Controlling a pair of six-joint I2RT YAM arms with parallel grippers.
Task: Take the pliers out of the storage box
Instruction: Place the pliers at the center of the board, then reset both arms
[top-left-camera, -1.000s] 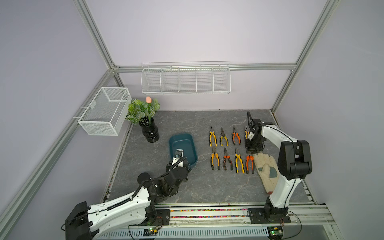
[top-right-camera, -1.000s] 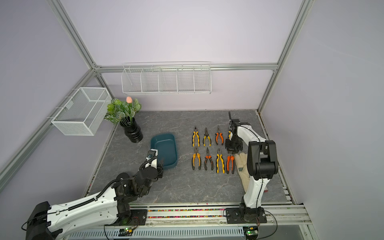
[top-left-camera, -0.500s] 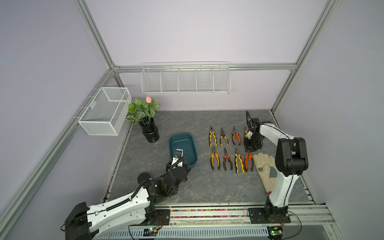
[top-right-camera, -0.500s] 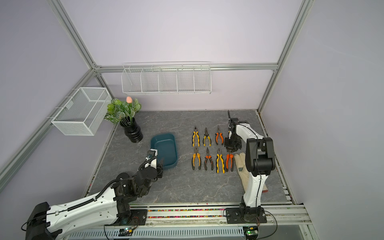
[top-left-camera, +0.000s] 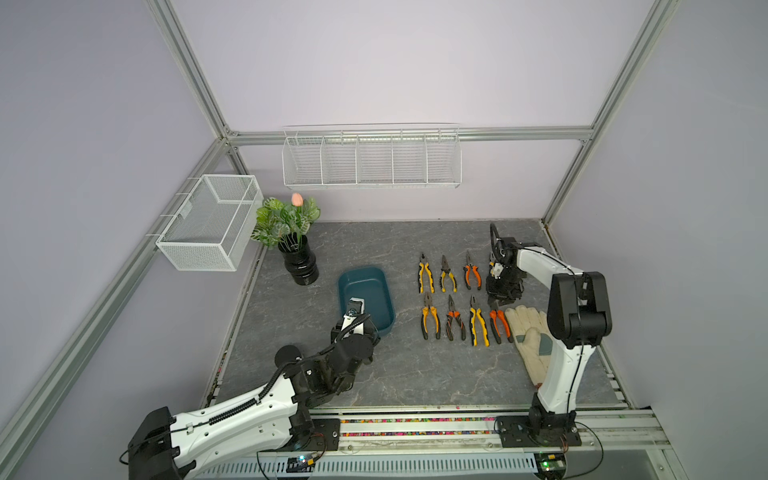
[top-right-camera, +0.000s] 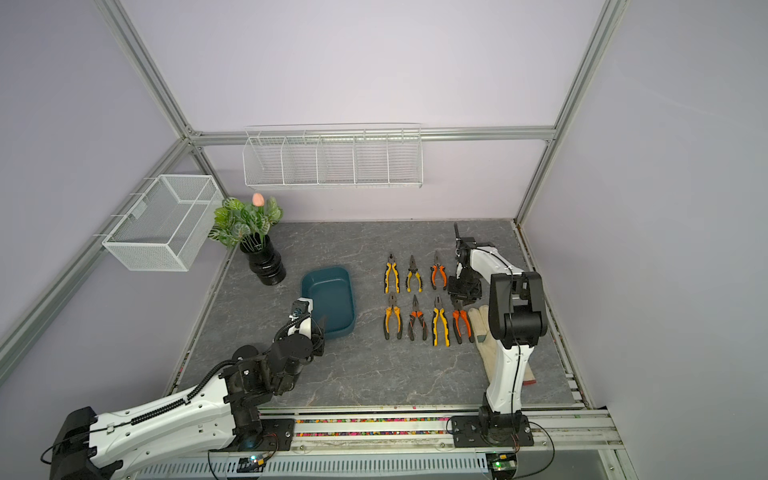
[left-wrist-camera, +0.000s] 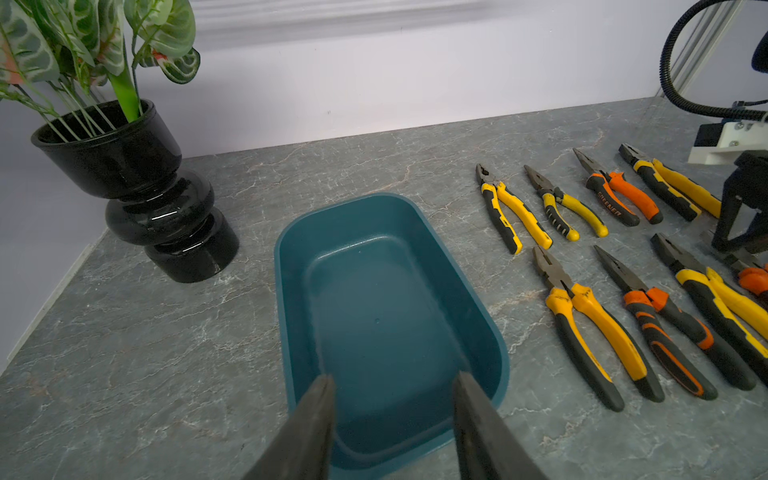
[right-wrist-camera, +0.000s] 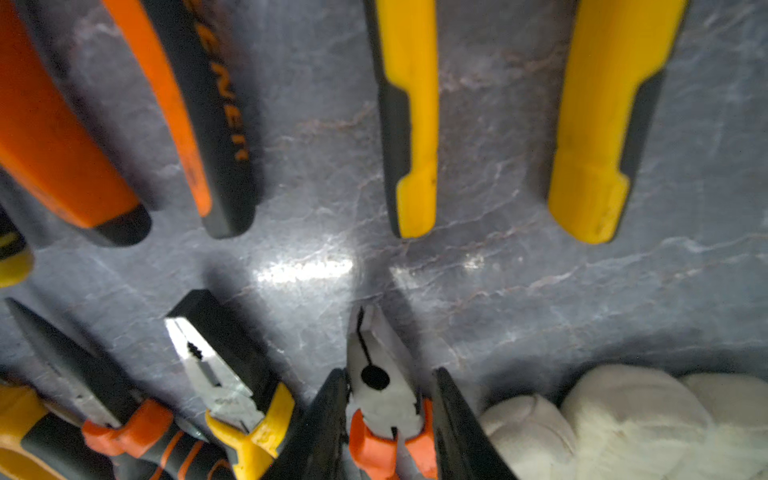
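The dark teal storage box (top-left-camera: 365, 297) (left-wrist-camera: 386, 316) stands empty left of centre on the table. Several pliers (top-left-camera: 455, 320) lie to its right in two rows, yellow-black and orange-black. My right gripper (right-wrist-camera: 390, 374) (top-left-camera: 503, 291) hangs low over the right end of the rows. Its fingers stand open on either side of the metal head of the orange pliers (right-wrist-camera: 384, 399) (top-left-camera: 498, 324), which lie on the table. My left gripper (left-wrist-camera: 395, 378) hovers open over the box's near end, with nothing between its fingers.
A pale work glove (top-left-camera: 530, 336) lies just right of the front row, under the right arm. A black vase with a plant (top-left-camera: 297, 257) stands left of the box. White wire baskets hang on the left wall (top-left-camera: 208, 222) and back wall (top-left-camera: 372, 160).
The right gripper's fingers have parted around the orange pliers' head. The right arm has shifted only slightly. The left arm has not moved.
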